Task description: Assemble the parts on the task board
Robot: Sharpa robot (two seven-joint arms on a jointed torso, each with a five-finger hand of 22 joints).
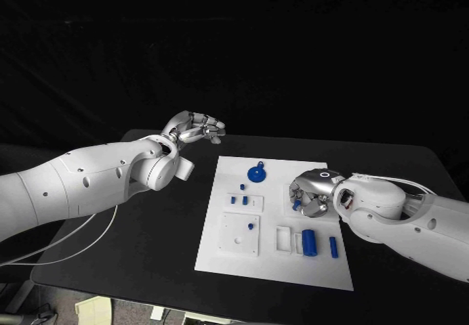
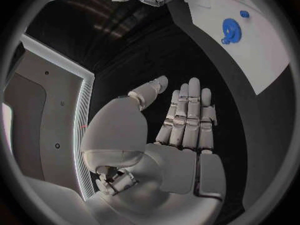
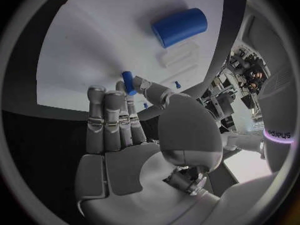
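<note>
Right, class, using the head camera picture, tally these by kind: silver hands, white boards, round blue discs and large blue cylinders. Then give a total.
Silver many-fingered hands: 2, the left hand and the right hand
White flat task board: 1
Round blue disc: 1
Large blue cylinder: 1
Total: 5

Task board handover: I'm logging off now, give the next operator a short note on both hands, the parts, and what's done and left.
Left hand: off the task board, above the black table past the board's far left corner, fingers apart, holding nothing.
Right hand: over the board's right side, a small blue peg at its fingertips; grip unclear.
Parts: blue round piece at the far edge, blue cylinder and thin blue bar near the right front, small pieces mid-board.
Done: cannot tell.
Left: cylinder and bar look loose.
</note>
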